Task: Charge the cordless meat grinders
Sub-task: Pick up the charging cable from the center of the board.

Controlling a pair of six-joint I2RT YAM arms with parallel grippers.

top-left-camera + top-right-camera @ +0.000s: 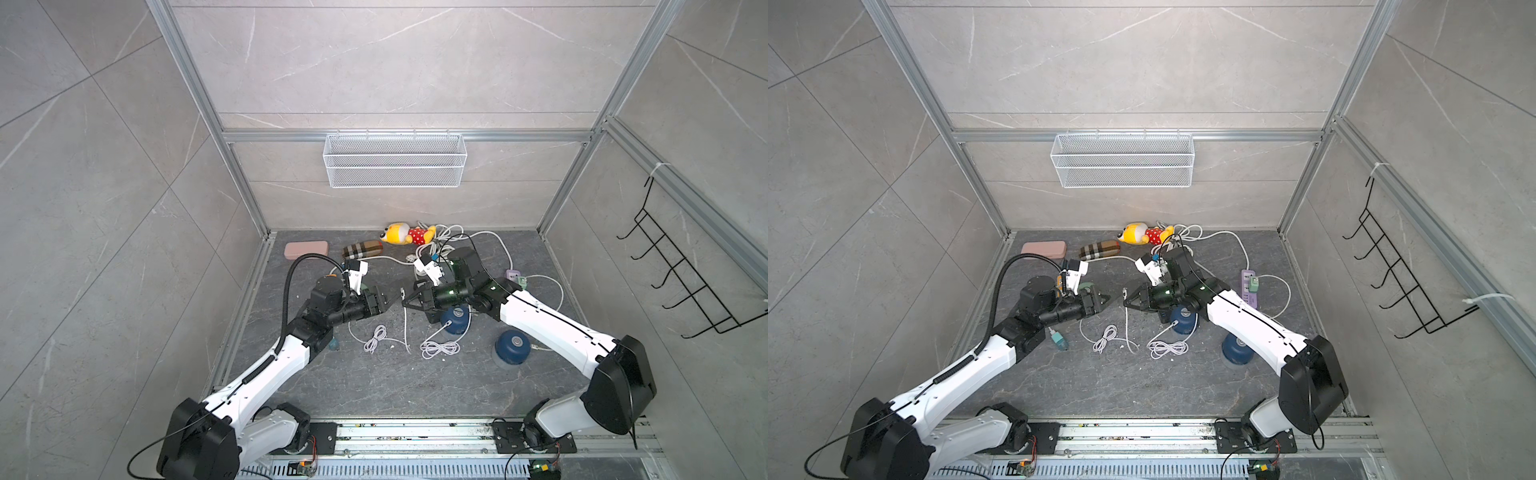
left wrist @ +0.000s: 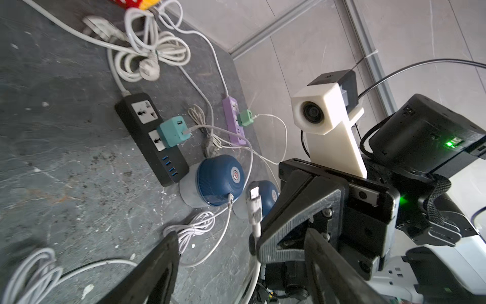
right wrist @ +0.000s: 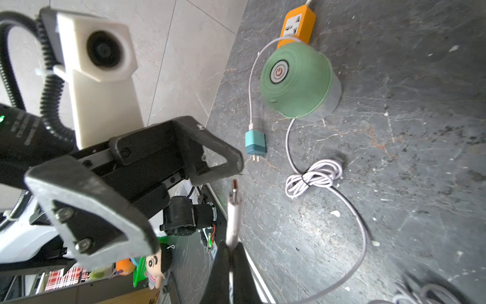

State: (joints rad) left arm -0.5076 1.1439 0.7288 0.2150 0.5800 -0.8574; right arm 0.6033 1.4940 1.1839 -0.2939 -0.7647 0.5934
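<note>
Nearest, lower right of centre on the table [image 1: 374, 386], stands a dark blue grinder [image 1: 513, 343]. Just beyond it, a second blue grinder [image 1: 455, 320] sits under the right arm. At mid-frame the right pincer [image 1: 405, 302] is clenched on a white charging plug [image 3: 232, 210], its long axis upright. The left pincer [image 1: 388, 302] faces it, released, jaws spread just beside the plug; whether they touch I cannot tell. Farther back, behind the left wrist, the mint grinder [image 3: 294, 81] sits beside a loose teal adapter [image 3: 255, 143]. The left arm looks nearer to it, so a handover seems likely.
</note>
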